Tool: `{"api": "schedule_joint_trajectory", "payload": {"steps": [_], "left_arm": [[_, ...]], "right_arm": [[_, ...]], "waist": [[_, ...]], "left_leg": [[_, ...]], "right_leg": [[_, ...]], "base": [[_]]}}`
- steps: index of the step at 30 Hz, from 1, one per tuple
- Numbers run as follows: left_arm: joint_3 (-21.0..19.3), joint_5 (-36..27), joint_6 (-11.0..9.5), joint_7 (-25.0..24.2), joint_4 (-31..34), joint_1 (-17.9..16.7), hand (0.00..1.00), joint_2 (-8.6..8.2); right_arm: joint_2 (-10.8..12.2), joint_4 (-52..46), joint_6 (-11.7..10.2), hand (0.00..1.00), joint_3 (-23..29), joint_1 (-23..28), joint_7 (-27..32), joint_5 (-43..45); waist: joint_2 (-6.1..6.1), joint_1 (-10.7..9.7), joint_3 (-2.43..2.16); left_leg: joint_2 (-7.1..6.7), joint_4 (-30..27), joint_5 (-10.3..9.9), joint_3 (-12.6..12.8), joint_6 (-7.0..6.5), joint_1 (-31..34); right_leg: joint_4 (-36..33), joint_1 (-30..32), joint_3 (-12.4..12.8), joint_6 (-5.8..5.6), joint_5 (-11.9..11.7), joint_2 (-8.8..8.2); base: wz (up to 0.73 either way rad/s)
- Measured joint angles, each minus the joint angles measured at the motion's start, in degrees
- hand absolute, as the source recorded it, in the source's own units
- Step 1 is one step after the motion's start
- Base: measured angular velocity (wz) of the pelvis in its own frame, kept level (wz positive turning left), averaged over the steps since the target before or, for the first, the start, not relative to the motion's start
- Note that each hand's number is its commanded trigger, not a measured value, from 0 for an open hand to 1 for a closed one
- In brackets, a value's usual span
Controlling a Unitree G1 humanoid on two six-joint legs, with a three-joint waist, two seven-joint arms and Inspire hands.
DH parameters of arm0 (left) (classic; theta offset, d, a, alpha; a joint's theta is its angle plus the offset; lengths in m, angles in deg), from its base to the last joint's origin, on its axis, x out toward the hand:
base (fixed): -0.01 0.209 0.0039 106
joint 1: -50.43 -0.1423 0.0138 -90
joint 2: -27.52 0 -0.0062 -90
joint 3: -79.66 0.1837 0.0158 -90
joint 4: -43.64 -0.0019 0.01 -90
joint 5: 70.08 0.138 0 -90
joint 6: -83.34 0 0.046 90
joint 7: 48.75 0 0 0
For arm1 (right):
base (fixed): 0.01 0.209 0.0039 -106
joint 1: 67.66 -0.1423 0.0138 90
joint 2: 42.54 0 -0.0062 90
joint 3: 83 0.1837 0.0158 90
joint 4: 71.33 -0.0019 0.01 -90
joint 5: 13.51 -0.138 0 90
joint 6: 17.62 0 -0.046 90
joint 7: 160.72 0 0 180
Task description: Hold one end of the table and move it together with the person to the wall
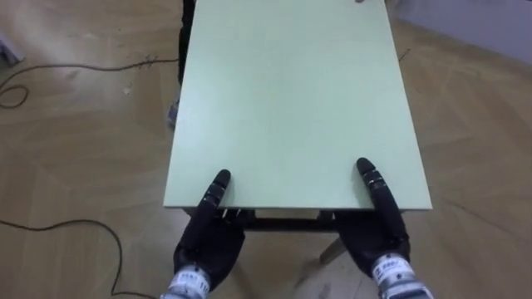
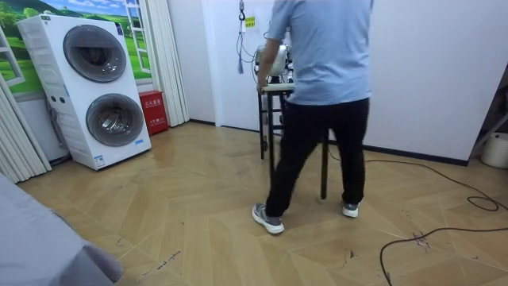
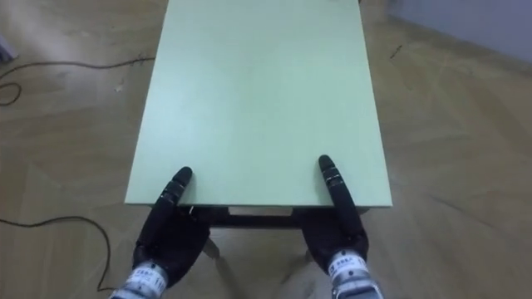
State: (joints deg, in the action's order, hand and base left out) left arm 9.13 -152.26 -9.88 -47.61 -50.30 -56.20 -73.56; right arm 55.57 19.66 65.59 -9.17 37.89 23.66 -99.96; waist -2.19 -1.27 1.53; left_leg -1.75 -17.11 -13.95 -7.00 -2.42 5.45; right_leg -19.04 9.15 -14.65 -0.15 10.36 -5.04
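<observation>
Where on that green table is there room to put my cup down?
Nearly all the table top is bare, side edge to side edge, from the person's far end down. Crowded only at the near edge, at the left hand and right hand.

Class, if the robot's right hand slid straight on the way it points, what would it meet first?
Only bare table top: the right hand seems to have a free way to the far end, as far as shown.

Stacked washers [image 2: 99, 91] stand beside a red box [image 2: 153, 111].
</observation>
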Motion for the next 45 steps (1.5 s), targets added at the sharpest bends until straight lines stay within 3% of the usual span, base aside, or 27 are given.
{"api": "schedule_joint_trajectory", "payload": {"steps": [1, 3, 4, 6, 9, 12, 14, 15, 17, 19, 20, 23, 27, 35, 37, 41, 45], "left_arm": [[0.1, 0.0, 0.1, -0.1, 0.0, -0.1, 1.0, 0.02], [0.0, 0.7, 0.0, -0.1, 0.1, 0.0, 1.0, -0.21], [0.0, 0.8, 0.2, 0.0, 0.1, 0.3, 1.0, 0.1], [0.1, 0.7, 0.3, 0.0, 0.1, 0.2, 1.0, 0.23], [-0.3, 0.3, 0.3, 0.0, 0.1, -0.1, 1.0, 0.21], [0.0, 0.4, 0.3, -0.1, 0.3, -0.2, 1.0, 0.16], [-0.1, 0.6, 0.3, -0.1, 0.3, -0.2, 1.0, 0.16], [0.0, 0.5, 0.3, -0.1, 0.3, -0.2, 1.0, -0.04], [0.3, 0.5, 0.3, -0.1, 0.3, -0.3, 1.0, 0.15], [0.7, 0.5, 0.3, -0.1, 0.3, -0.3, 1.0, 0.25], [0.8, 0.5, 0.3, -0.1, 0.3, -0.3, 1.0, 0.35], [1.2, 0.7, 0.3, -0.1, 0.3, -0.2, 1.0, 0.4], [1.3, 0.7, 0.2, -0.1, 0.3, 0.2, 1.0, 0.05], [1.2, 0.9, -0.1, -0.3, 0.6, 0.7, 1.0, -0.15], [1.5, 0.9, -0.1, -0.3, 0.6, 0.7, 1.0, 0.22], [2.5, 0.8, -0.6, -0.4, 0.8, 0.7, 1.0, 0.67], [2.7, 0.6, -1.0, -0.4, 0.9, 0.2, 1.0, 0.95]], "right_arm": [[-0.3, 0.0, -0.1, 1.0, -0.1, 0.0, 0.0, -0.1], [-0.3, 0.0, -0.3, 1.0, -0.1, 0.1, 0.0, -0.8], [-0.4, 0.0, -0.3, 1.0, 0.0, 0.1, 0.0, -1.1], [-0.5, 0.0, -0.4, 1.0, -0.1, 0.2, 0.0, -1.2], [-0.7, -0.5, -1.0, 1.0, -1.2, 0.3, 0.0, -1.1], [-0.9, -0.5, -1.3, 1.0, -1.2, 0.3, 0.0, -1.2], [-0.9, -0.5, -1.3, 1.0, -1.1, 0.3, 0.0, -1.3], [-0.9, -0.5, -1.3, 1.0, -1.1, 0.3, 0.0, -1.3], [-1.1, -0.5, -1.3, 1.0, -1.0, 0.5, 0.0, -1.3], [-0.9, -0.5, -1.4, 1.0, -0.9, 1.2, 0.0, -1.7], [-1.0, -0.5, -1.4, 1.0, -0.9, 1.4, 0.0, -2.0], [-1.3, -0.5, -1.3, 1.0, -0.6, 1.5, 0.2, -2.9], [-1.4, -0.5, -1.2, 1.0, -0.2, 1.0, 0.3, -2.9], [-1.7, -1.3, -1.3, 1.0, -0.1, 0.3, 0.6, -2.8], [-1.6, -1.3, -1.4, 1.0, -0.1, 0.9, 0.6, -2.9], [-1.3, -1.3, -2.0, 1.0, -0.1, 1.5, 0.5, -3.0], [-0.8, -1.3, -1.9, 1.0, -0.6, 1.7, 0.6, -3.2]], "waist": [[-0.03, -0.9, 0.03], [-0.03, -2.1, 0.05], [0.24, -2.3, 0.07], [0.48, -1.3, 0.03], [0.59, 0.2, 0.0], [0.72, 0.0, -0.01], [0.98, 0.1, 0.02], [1.1, -0.4, 0.07], [1.1, -1.0, 0.06], [1.08, -1.7, 0.05], [1.06, -1.7, 0.05], [0.67, -1.7, -0.09], [-0.23, -1.5, -0.12], [-0.48, 0.1, -0.1], [-0.42, -0.5, -0.12], [0.09, -1.9, -0.16], [1.04, -0.7, -0.16]], "left_leg": [[0.4, 1.2, 0.9, 2.5, 0.86, -0.1], [1.3, 2.6, 1.6, 7.0, 0.68, -0.2], [1.96, 3.1, 2.2, 8.9, 0.8, -0.3], [2.02, 3.6, 2.4, 9.2, 0.88, -0.9], [1.91, 3.7, 2.5, 8.7, 1.0, -0.8], [1.87, 3.5, 2.5, 8.2, 1.05, -1.1], [1.92, 3.1, 2.5, 8.6, 1.09, -0.6], [2.09, 2.1, 2.5, 9.5, 1.09, 0.2], [2.92, 0.8, 2.6, 13.6, 1.03, 1.4], [3.87, -0.2, 3.0, 19.3, 0.28, 2.3], [3.94, -0.3, 3.1, 19.6, 0.14, 2.3], [3.16, -1.3, 3.3, 17.8, -0.22, 3.2], [2.33, -1.3, 4.4, 18.0, -1.4, 4.9], [0.36, -0.5, 5.3, 17.3, -3.17, 6.0], [-0.9, -0.3, 5.7, 14.6, -3.82, 5.8], [-2.8, -0.9, 6.3, 10.6, -4.68, 6.0], [-4.13, -0.8, 6.8, 8.4, -5.01, 6.1]], "right_leg": [[0.6, -1.2, -1.3, 0.01, 0.0, -0.11], [2.1, -3.1, -2.7, 0.02, 0.0, 0.29], [3.2, -4.1, -1.3, 0.01, 0.0, 0.58], [4.2, -5.0, 1.1, -0.02, 0.0, 1.53], [4.5, -5.4, 1.2, -0.02, 0.0, 1.93], [4.9, -6.9, 0.8, -0.02, 0.0, 1.96], [5.4, -7.6, -0.5, -0.02, 0.0, 1.89], [5.5, -8.1, -2.3, -0.02, 0.0, 1.72], [5.5, -8.6, -4.8, -0.03, 0.0, 1.44], [5.5, -9.9, -7.2, -0.32, 0.3, 1.07], [5.5, -10.2, -7.5, -0.46, 0.3, 1.03], [5.6, -11.3, -7.6, -1.13, 0.8, 0.88], [5.3, -11.5, -9.5, -1.72, 1.2, 0.0], [3.4, -10.8, -9.4, -3.05, 2.2, -2.19], [0.7, -10.7, -9.1, -3.61, 2.5, -3.0], [0.2, -11.3, -7.2, -3.71, 2.9, -3.32], [2.6, -12.3, -2.4, -3.73, 3.1, -2.71]], "base": [[1.16], [1.07], [0.91], [0.27], [0.08], [0.29], [0.47], [0.72], [0.8], [0.9], [0.83], [0.68], [0.63], [0.26], [0.55], [0.61], [0.28]]}}
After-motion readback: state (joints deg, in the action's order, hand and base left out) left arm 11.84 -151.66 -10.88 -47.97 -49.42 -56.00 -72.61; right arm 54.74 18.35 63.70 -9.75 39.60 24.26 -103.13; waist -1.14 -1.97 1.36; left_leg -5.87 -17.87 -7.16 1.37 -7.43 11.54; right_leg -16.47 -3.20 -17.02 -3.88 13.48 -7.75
